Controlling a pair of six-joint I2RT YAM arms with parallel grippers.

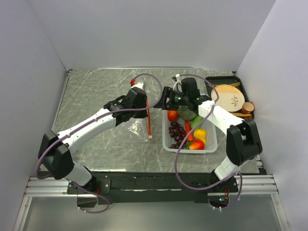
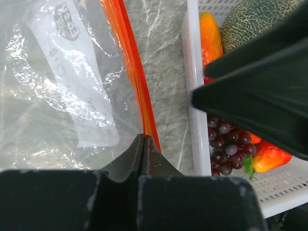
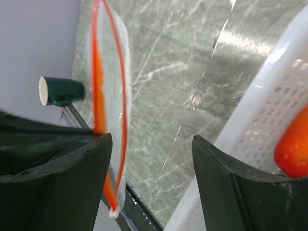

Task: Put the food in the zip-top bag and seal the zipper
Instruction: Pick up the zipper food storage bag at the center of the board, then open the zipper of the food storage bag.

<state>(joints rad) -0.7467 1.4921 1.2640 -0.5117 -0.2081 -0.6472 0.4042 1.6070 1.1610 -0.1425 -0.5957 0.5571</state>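
Observation:
The clear zip-top bag (image 2: 57, 72) is held up over the marble table, left of the white basket (image 2: 191, 72). My left gripper (image 2: 144, 140) is shut on the orange-red zipper (image 2: 132, 62) near the middle of the mouth. In the right wrist view the zipper's two strips (image 3: 98, 72) stand slightly apart. One strip hangs just inside the left finger (image 3: 82, 163) of my open right gripper (image 3: 151, 139). The food sits in the basket: grapes (image 2: 231, 144), a dark green melon (image 2: 255, 19), a tomato (image 1: 172, 115), a carrot (image 1: 187, 127), and yellow (image 1: 199, 134) and red (image 1: 196, 144) pieces.
A dark tray (image 1: 240, 82) at the back right holds a tan wooden disc (image 1: 227, 97) and a small brown cup (image 1: 248, 107). White walls close in the table on three sides. The basket (image 1: 211, 142) stands directly right of the bag (image 1: 139, 126).

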